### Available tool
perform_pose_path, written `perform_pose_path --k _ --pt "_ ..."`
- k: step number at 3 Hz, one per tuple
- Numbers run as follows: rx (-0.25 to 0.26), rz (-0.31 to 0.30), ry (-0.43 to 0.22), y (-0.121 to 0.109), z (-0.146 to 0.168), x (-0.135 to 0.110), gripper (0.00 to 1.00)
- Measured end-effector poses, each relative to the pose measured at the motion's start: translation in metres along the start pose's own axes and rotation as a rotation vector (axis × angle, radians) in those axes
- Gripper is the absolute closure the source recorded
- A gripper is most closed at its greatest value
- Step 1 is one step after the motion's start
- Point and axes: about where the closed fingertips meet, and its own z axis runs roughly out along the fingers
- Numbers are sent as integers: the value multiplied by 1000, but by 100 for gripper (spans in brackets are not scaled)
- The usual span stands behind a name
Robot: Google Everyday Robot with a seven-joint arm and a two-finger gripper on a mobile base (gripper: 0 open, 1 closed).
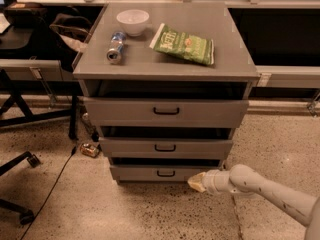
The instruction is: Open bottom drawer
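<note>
Right, I've got the gripper (196, 182) down low, just above the floor, at the right end of the bottom drawer (137, 173), the lowest and shortest of the three fronts on the grey cabinet (165, 76). The arm (272, 190) comes in from my lower right nearly level, which I judge is why the gripper sits at handle height and not above it. The claw is closed. It holds nothing. Its tip is near the drawer front and may be touching it, but it is off to the right of the small black handle (165, 173), so my next move needs a shift left to line up with that bar before any pull.

The drawer looks shut, or close to it. The bowl (132, 21), the tipped can (116, 47) and the green chip bag (184, 44) lie up on the cabinet top, out of the way. The floor in front of the drawer looks free for it to slide out.
</note>
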Motion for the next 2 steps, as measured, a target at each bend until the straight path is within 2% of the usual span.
perform_pose_path --k 1,2 --pt "-4 -16 -21 -24 31 1 100" --pt "63 15 -26 -33 45 4 100"
